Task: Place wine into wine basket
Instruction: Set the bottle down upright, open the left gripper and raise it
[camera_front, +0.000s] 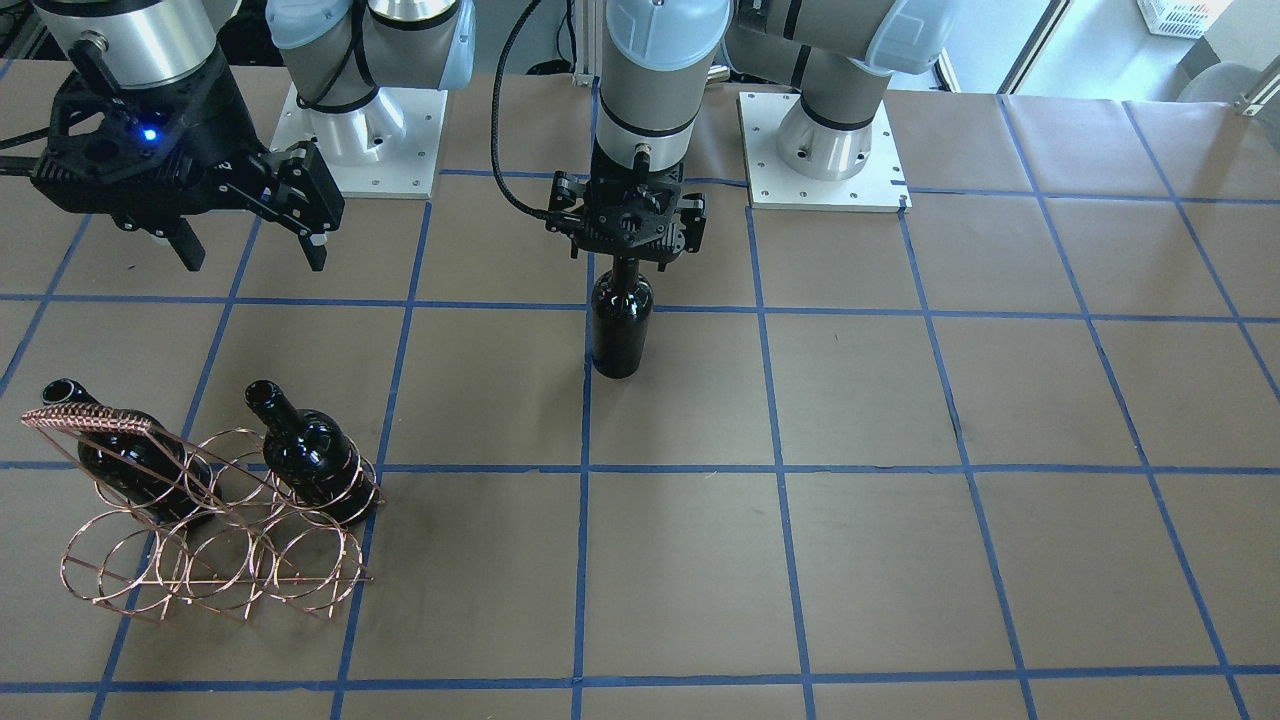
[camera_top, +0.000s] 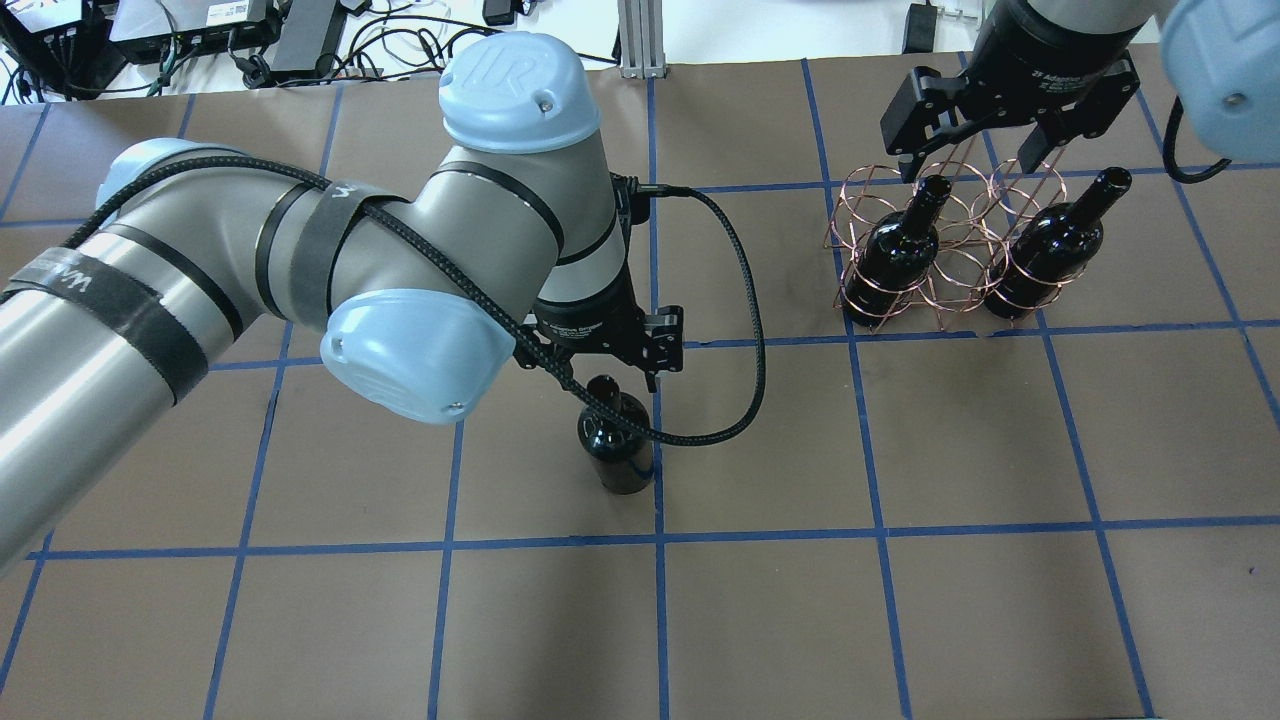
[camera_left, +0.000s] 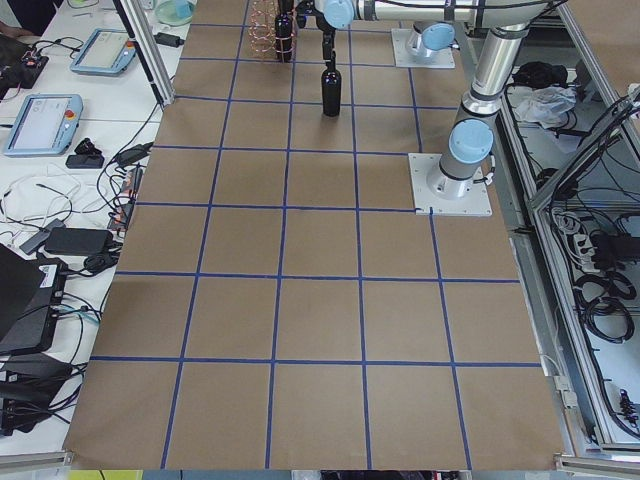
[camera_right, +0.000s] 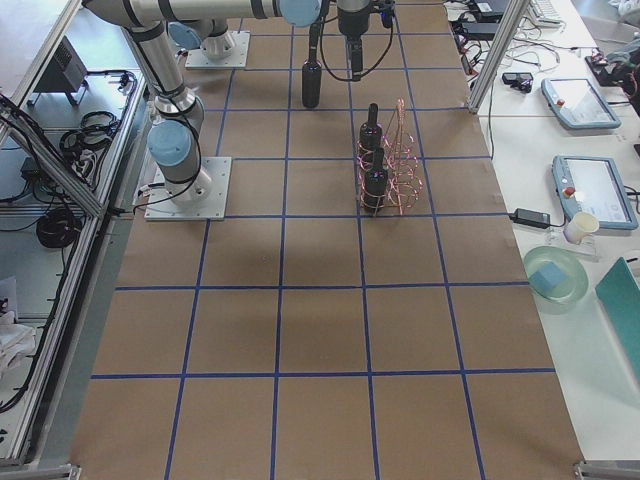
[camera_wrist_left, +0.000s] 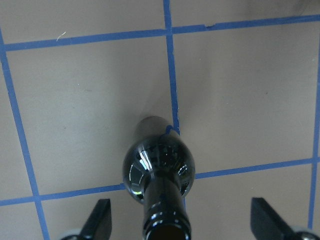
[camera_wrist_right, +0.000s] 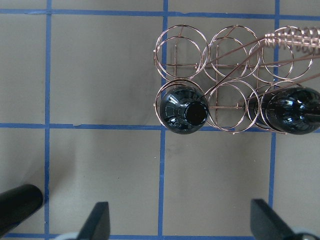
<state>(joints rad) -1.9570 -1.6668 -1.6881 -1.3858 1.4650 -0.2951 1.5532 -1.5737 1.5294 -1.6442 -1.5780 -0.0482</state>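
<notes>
Upright wine (camera_left: 331, 93) stands near wine basket (camera_left: 261, 28).

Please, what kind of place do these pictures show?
Probably a robotics lab work cell: the left arm and right arm are bolted to a table with a blue tape grid, and teach pendants and cables lie on side benches.

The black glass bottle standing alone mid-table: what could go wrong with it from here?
The tall black glass bottle stands upright with the open left gripper astride its neck, not touching; an off-centre close could tip it. The glass is glossy, so it might slip. In the copper wire basket the free middle rings sit between two bottles, a tight fit.
</notes>
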